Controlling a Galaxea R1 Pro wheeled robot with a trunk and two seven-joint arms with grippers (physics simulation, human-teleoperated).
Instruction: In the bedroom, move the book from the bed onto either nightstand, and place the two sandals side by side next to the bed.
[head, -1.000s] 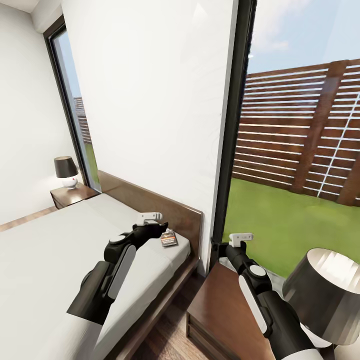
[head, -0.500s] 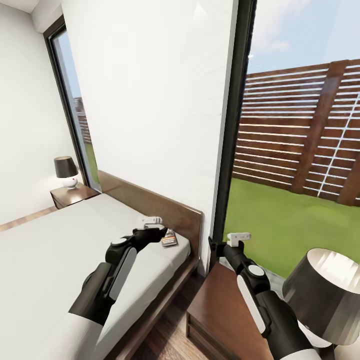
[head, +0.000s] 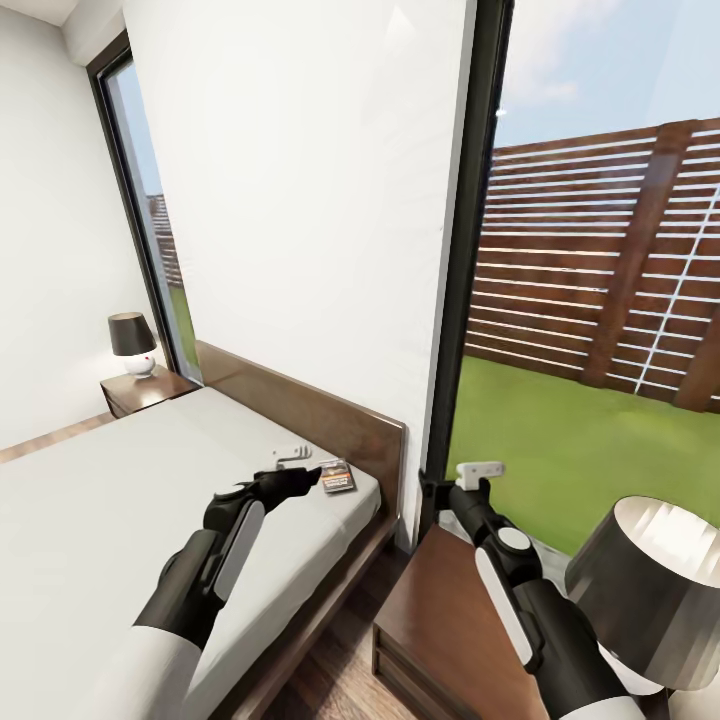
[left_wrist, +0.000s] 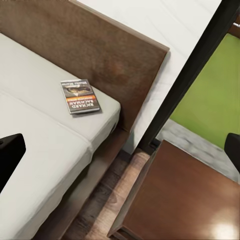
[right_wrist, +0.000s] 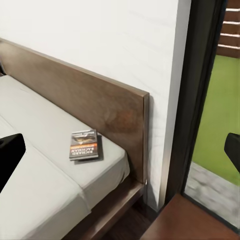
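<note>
Pale grey-white mattress of the bed (head: 120, 500) carries the small orange-banded paperback book (head: 338, 476) near its headboard corner; left gripper (head: 293, 458) (fingers spread, empty) hovers beside it, must descend and close.

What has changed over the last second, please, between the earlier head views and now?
The left end effector has come down toward the mattress, just short of the book, with nothing taken hold of. The book, the bed, the nightstand and the right end effector have stayed about where they were.

Head view high over bed (head: 120, 500); both wrist views nearer, sharing headboard (left_wrist: 100, 55).
</note>
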